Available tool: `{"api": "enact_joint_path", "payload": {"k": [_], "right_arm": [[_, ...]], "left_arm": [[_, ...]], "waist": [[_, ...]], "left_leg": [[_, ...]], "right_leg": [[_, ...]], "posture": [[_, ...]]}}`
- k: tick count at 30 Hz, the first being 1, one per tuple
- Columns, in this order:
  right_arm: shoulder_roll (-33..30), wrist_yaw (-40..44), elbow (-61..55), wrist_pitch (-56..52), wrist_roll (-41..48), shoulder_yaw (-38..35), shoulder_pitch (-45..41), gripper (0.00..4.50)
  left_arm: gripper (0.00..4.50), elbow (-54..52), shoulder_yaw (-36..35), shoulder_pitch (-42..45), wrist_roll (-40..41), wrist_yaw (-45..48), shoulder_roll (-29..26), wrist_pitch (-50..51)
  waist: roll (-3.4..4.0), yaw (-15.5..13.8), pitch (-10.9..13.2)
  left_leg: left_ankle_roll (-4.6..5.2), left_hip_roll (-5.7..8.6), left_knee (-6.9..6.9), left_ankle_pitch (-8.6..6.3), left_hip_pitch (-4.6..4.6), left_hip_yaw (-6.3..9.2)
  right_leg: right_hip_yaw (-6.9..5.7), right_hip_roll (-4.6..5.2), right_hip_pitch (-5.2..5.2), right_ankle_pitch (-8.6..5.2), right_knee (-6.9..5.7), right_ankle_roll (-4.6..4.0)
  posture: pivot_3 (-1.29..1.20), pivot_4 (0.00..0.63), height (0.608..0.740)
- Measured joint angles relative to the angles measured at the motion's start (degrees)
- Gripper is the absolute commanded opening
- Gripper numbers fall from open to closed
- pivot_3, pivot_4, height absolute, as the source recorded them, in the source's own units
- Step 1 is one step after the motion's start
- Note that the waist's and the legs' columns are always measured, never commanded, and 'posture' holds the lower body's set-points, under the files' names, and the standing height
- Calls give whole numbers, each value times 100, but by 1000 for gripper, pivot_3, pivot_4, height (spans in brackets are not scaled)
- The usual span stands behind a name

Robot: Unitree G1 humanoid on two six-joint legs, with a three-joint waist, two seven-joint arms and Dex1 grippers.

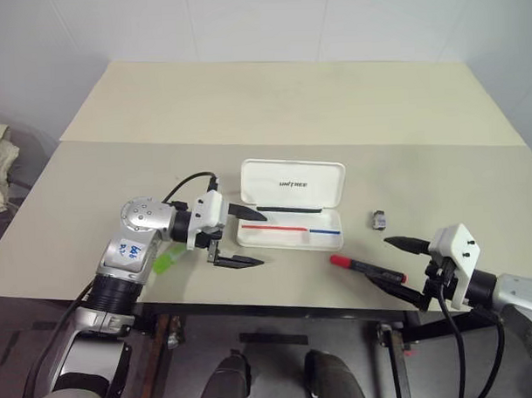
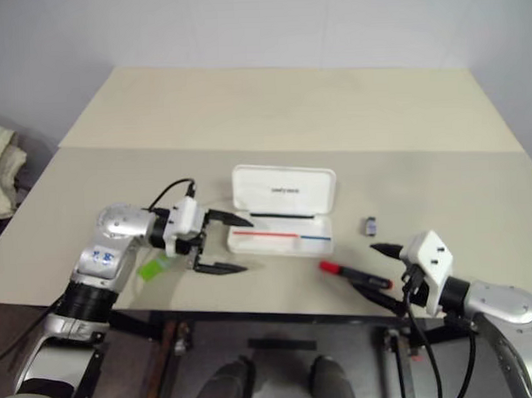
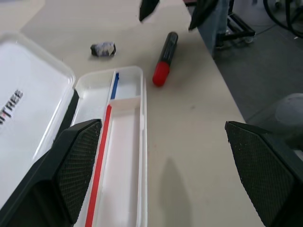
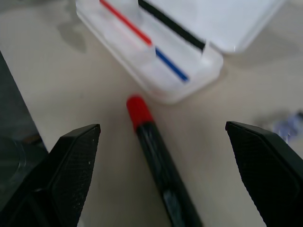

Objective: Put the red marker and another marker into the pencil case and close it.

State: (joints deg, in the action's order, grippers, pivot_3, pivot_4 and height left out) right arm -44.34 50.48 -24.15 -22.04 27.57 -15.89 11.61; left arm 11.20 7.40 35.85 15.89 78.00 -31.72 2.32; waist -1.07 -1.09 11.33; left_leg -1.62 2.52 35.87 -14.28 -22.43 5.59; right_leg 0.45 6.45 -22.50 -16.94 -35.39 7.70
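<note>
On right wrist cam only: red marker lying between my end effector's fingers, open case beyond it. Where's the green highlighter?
Observer: The green highlighter lies on the table left of the pencil case, close beside the left forearm and near the front edge.
Operator: Left end effector holding anything?
Observer: No. The left end effector is open and empty, just off the case's left end, fingers pointing toward your side.
Operator: Anything in the case's far end?
Observer: No. From the left wrist view the long compartment is empty apart from the red stripe.
</note>
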Motion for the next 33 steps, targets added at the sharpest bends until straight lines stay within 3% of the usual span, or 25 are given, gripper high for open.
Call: {"api": "enact_joint_path", "payload": {"k": [9, 13, 21, 29, 33], "right_arm": [[227, 80, 774, 521, -437, 446, -176, 4500], [238, 173, 991, 705, -581, 655, -392, 3546], [235, 305, 1104, 866, -764, 917, -610, 621], [152, 269, 980, 834, -936, 909, -652, 599], [-278, 467, 499, 662, -749, 621, -404, 599]], "left_arm": [[4458, -31, -301, 71, 219, 234, -554, 52], [4500, -21, -441, 78, 234, 301, -771, 79], [4500, 11, -466, 87, 235, 266, -822, 96], [4500, -8, -465, 87, 235, 135, -814, 140], [4500, -23, -465, 88, 234, 91, -796, 137]], "waist": [[0, 8, 0], [1, 4, 0], [1, -11, 1], [2, -10, 1], [3, -17, 2]], "left_leg": [[-4, -6, 0, -1, 2, -1], [-8, -8, -2, -3, 2, 2], [-11, -8, -2, -7, 1, 2], [-11, -8, 0, -7, 1, 2], [-11, -8, -2, -9, 0, 2]], "right_leg": [[0, -2, 0, 0, 0, -5], [-1, -4, -1, -1, 0, -7], [-1, -6, -1, -1, 1, -7], [-1, -6, -1, -1, 0, -7], [-1, -6, -2, -1, 1, -7]], "posture": [[0, 150, 740], [0, 150, 740], [0, 150, 740], [0, 150, 740], [0, 150, 740]]}}
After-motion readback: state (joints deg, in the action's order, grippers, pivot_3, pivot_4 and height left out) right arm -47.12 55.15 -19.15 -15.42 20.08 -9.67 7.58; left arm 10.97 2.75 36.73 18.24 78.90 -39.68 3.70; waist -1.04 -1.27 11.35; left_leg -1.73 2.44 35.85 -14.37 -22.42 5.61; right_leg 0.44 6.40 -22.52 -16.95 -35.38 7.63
